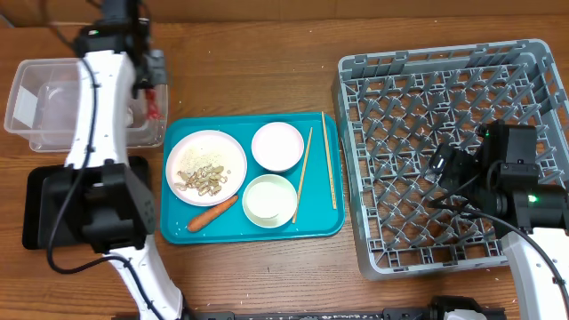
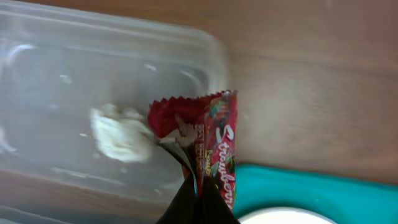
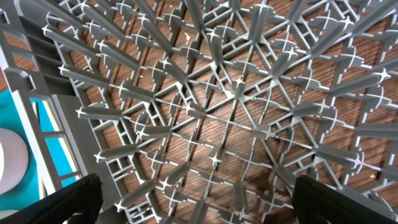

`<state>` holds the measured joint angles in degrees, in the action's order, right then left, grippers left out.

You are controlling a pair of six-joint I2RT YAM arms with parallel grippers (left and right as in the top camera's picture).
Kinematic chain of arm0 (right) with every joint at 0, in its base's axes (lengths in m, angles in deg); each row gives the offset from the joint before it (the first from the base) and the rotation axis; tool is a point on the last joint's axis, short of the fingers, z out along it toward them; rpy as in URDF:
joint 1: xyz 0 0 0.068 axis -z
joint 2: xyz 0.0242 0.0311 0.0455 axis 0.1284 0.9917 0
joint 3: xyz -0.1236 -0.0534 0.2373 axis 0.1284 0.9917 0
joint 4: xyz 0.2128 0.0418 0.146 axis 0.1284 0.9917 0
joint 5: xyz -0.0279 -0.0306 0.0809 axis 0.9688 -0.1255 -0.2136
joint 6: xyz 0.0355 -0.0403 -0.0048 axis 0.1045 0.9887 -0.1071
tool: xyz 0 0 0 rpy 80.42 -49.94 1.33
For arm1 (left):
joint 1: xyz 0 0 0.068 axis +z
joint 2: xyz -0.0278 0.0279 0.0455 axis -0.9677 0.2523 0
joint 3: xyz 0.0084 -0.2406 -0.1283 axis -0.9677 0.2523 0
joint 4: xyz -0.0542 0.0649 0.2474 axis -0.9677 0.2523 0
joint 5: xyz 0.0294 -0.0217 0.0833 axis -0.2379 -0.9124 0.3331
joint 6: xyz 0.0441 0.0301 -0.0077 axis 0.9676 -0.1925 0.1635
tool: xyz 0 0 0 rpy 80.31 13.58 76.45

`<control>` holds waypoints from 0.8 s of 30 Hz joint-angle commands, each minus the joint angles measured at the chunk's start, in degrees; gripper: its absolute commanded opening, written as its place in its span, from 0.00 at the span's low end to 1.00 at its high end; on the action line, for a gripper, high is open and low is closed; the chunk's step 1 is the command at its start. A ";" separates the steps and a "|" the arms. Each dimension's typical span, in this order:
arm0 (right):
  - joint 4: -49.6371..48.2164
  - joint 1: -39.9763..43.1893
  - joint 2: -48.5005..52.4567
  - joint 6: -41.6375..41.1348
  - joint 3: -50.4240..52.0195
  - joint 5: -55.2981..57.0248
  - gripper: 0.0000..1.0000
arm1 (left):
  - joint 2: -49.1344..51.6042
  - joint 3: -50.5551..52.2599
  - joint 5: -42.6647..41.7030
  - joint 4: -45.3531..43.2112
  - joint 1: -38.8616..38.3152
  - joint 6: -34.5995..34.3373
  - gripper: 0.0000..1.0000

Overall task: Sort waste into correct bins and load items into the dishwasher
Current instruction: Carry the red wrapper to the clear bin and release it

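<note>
Wrapper first: your left gripper (image 2: pixel 198 199) has its fingers squeezed shut on one end of the shiny red snack wrapper (image 2: pixel 219 146). The wrapper sticks straight out from the fingertips, long way on. It hangs just inside the rim of the clear, box-shaped plastic tub (image 2: pixel 93 74), which sits at the far left corner of the desk. The wrapper is over the tub's side nearest the flat teal plastic serving tray (image 2: pixel 323 190). A crumpled white tissue (image 2: pixel 121 134) lies inside the tub (it looks just beside the wrapper's tip from the left wrist).

So the tub lies under the fingers, toward the desk's left edge. I think you should keep the wrapper over the tub as you let go, or it may drop on the wood.

Your right gripper (image 3: pixel 196 186) has its fingers wide apart and holds nothing. It hangs over the big square grey plastic dish rack (image 1: pixel 444 80) by the desk's right edge, well apart from the tub, so the left arm is the near one.

On the teal tray wait the round white plate (image 1: pixel 206 166) with scraps, the small orange carrot (image 1: pixel 212 214), two small bowls and the thin wooden chopsticks (image 1: pixel 330 160).
</note>
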<state>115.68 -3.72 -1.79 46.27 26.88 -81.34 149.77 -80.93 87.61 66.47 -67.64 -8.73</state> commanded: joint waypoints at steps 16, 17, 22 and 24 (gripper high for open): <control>-0.33 -0.26 -0.37 0.13 -1.42 0.57 1.00 | 0.79 -0.52 0.35 -4.35 8.46 -3.45 0.59; -0.35 -0.26 -0.37 0.13 -1.42 0.57 1.00 | 0.70 -0.55 0.33 -3.89 8.46 -3.32 0.59; -0.37 -0.26 -0.37 0.13 -1.42 0.57 1.00 | -0.74 -2.36 -0.20 2.97 7.56 -2.36 0.46; -0.59 -0.26 -0.37 0.15 -1.42 0.57 1.00 | -2.23 -3.30 -1.07 7.15 6.78 -2.38 0.46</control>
<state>115.61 -3.72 -1.79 46.27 26.88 -81.31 149.75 -81.56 87.61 70.97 -59.47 -11.75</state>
